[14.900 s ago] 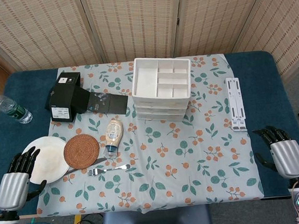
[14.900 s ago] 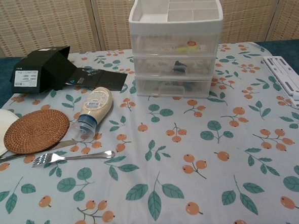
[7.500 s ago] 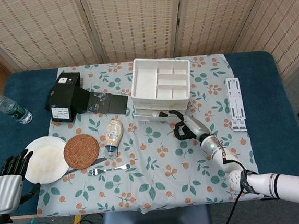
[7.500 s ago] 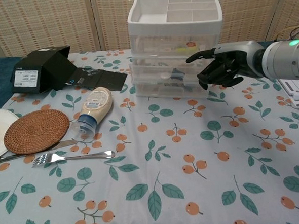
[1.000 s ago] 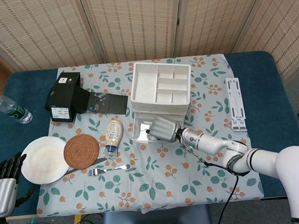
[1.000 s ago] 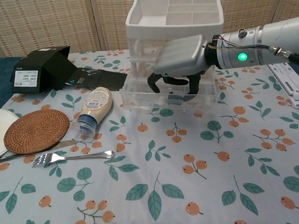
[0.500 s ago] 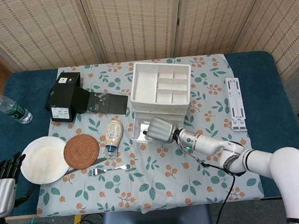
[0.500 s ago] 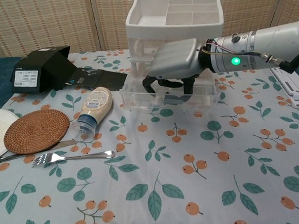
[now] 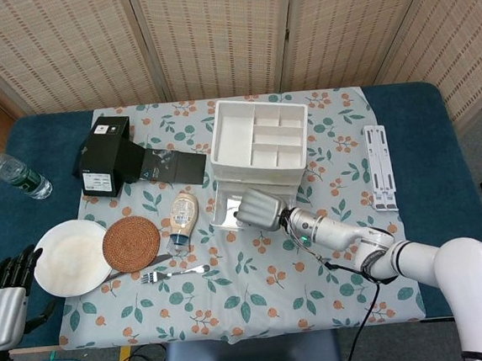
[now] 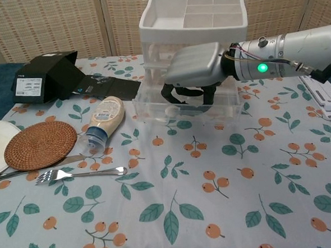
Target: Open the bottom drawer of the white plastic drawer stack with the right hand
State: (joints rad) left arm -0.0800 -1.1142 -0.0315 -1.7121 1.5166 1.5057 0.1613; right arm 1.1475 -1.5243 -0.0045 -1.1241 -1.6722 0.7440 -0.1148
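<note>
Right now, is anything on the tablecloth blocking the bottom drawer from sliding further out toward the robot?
Nothing visible does. The bottom drawer is partly out, the right hand over its front, and bare tablecloth lies ahead. The sauce bottle lies off to the side.

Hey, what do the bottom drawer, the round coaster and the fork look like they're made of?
The bottom drawer looks like clear glossy plastic: the flowered cloth shows through its front wall. The round coaster seems to be woven rattan or similar fibre, brown and matte, with coiled rings visible. The fork is probably polished steel, silvery with bright glints.
</note>
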